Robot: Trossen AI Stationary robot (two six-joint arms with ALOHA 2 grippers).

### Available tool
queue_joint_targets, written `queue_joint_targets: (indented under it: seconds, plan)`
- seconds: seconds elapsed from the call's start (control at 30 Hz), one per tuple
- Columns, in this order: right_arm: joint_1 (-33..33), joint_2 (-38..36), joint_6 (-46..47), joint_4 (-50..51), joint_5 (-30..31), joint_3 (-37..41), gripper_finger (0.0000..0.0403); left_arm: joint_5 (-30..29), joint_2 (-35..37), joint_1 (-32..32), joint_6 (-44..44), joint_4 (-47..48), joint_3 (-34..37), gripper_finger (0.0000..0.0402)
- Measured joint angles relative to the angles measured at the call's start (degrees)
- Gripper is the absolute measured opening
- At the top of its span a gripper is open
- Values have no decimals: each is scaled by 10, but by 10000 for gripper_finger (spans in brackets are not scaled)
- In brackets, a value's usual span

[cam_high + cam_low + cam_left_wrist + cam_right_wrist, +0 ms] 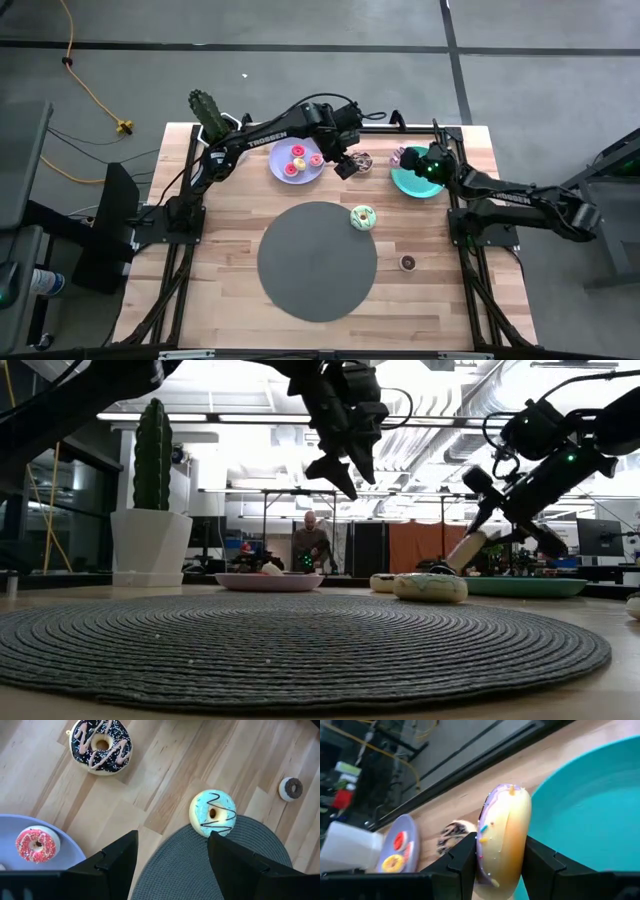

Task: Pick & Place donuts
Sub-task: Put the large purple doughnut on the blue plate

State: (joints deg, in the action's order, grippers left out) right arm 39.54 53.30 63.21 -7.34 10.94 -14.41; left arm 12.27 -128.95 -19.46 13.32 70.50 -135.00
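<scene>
My right gripper is shut on a purple-iced sprinkled donut at the left rim of the teal plate, seen in the high view as right gripper. My left gripper hangs open above the table, between the lavender plate and a chocolate donut. The lavender plate holds three red donuts and a yellow one. A pale blue-green iced donut lies flat, half on the edge of the dark mat. A small brown donut lies on the wood. My right gripper pinches the purple-iced donut between its two fingers. One finger is on the iced face and the other on the plain underside. The donut stands on edge in the hold, over the teal plate's rim. Whether it touches the plate I cannot tell.
A cactus in a white pot stands at the table's far left corner. The dark round mat fills the middle and near part of the table. Bare wood lies between the two plates and right of the mat. A person shows in the room behind.
</scene>
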Motion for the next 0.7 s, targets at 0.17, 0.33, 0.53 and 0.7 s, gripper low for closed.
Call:
queue_joint_targets:
  seconds: [0.17,0.33,0.53,0.7]
  plan:
    - [28,0,0,28,-6,0,126,0,0,0,-2,0,0,230]
    - [45,0,-1,82,-17,0,126,0,0,0,-2,0,0,230]
    - [57,0,-20,88,-24,0,126,0,0,0,-2,-1,0,230]
    - [63,0,-48,90,-31,0,131,0,0,0,-2,-2,0,230]
